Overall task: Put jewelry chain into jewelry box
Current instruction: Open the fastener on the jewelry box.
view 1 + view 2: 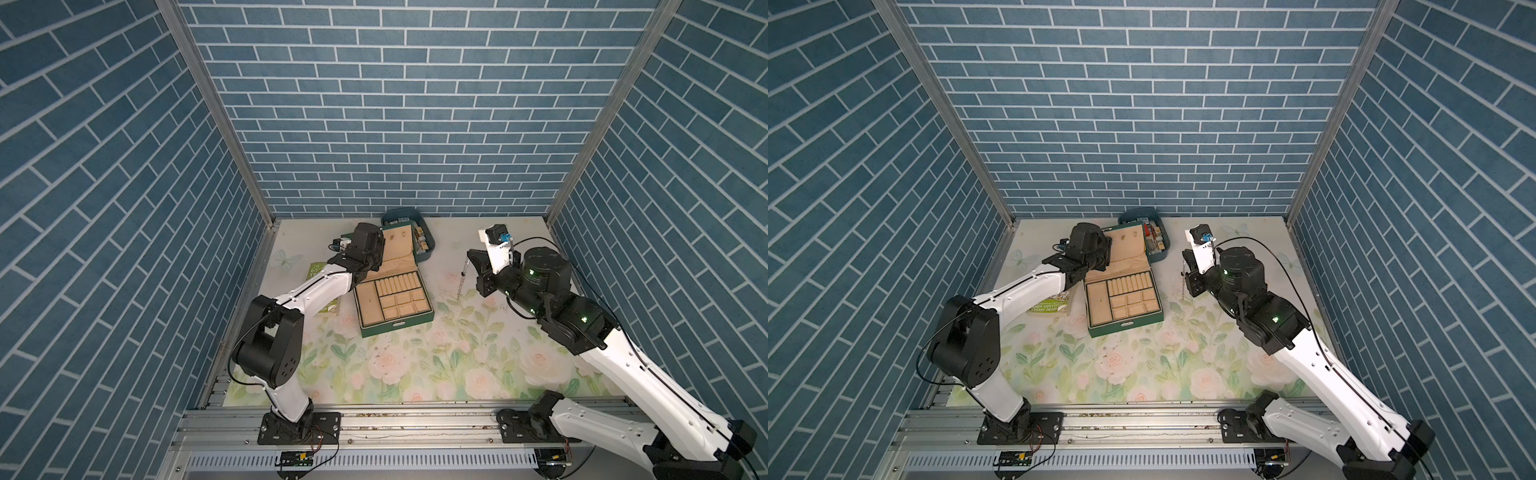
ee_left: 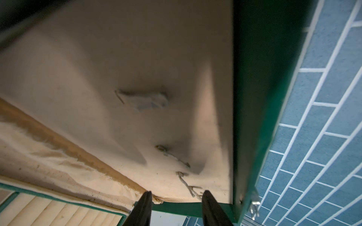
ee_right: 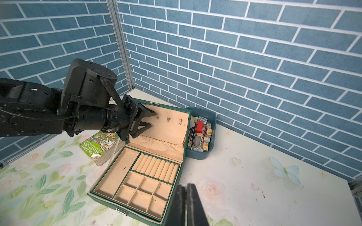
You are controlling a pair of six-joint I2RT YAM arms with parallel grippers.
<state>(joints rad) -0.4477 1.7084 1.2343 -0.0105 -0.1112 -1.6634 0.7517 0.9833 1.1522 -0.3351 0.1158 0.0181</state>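
Dark green hinged jewelry box, beige-lined, sits open on the floral bench, left of centre toward the back edge, with its lid upright. Left tool: jaws partly apart, nothing between them. The tips are at the lid lining beside the small hooks; cannot tell if they touch. Right tool: jaws pressed together on the top end of the thin silver-coloured link chain. The chain hangs free over the bench's right half, well apart from the box.
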